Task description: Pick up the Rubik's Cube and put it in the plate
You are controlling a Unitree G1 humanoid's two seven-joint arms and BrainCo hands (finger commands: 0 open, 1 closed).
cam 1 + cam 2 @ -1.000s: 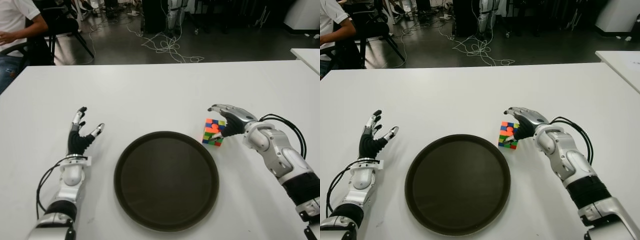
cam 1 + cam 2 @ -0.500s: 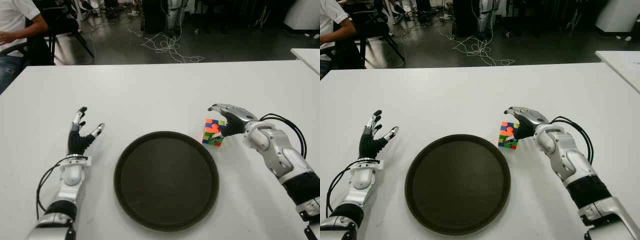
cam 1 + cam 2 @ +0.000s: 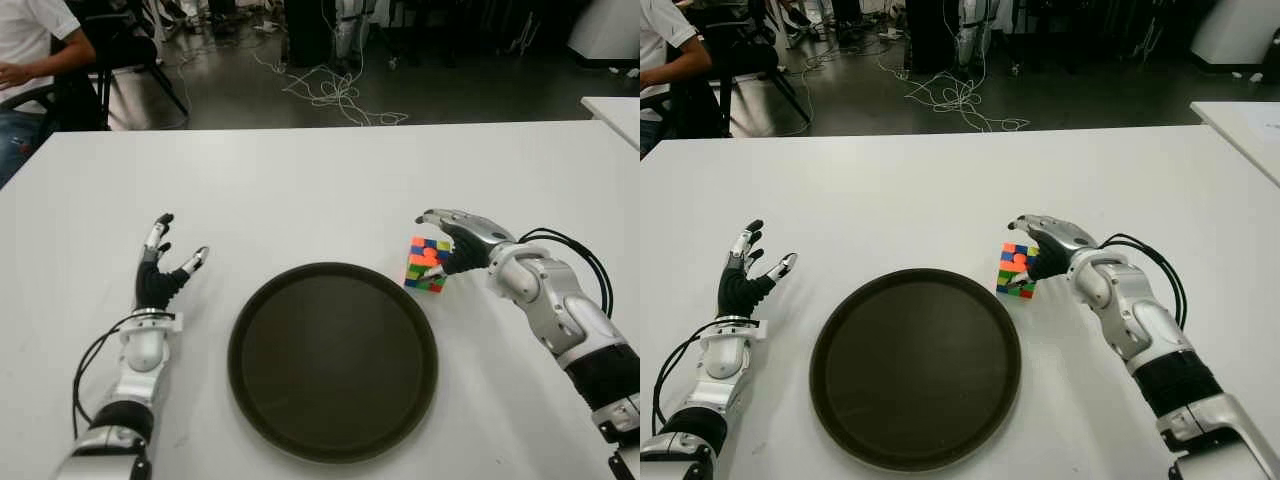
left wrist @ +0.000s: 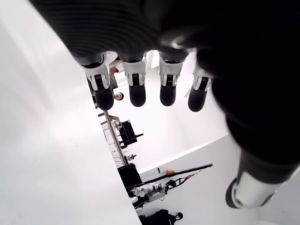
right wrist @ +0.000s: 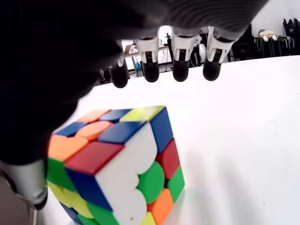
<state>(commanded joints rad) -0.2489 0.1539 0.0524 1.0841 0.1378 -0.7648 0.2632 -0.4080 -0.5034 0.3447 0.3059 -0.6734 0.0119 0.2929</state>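
**Right hand closing in on the cube, grasp not made**

Left eye view: the Rubik's Cube [image 3: 427, 264] is sitting on the white table [image 3: 320, 180], just beside the far right rim of the dark round plate [image 3: 333, 360], outside it. The right hand [image 3: 455, 237] is reaching over the cube from the right, fingers arching above its top, thumb tip showing at the cube's near face. The left hand [image 3: 160, 268] is idling to the left of the plate, fingers spread and pointing up, holding nothing. A seated person [image 3: 30, 50] is showing at the far left edge, beyond the table.

Right eye view: same layout; the cube [image 3: 1017, 270] is showing between the plate rim and the right palm, the plate holding nothing.

Left wrist view: the fingertips [image 4: 137, 93] are hanging straight and apart, nothing between them.

Right wrist view: the cube [image 5: 116, 161] is lying under the palm, and the four fingertips [image 5: 181, 71] are hovering extended beyond its far edge, not curled onto it. The thumb [image 5: 28, 180] is showing at the cube's side; whether it is touching is hard to tell here, as it is mostly cut off. So the hand is open around the cube, not gripping.

Doing this step well, as I judge it: lowering the palm a little, curling the fingers onto the far face against the thumb, squeezing flat faces rather than corners, then lifting clear of the rim before moving over the plate.
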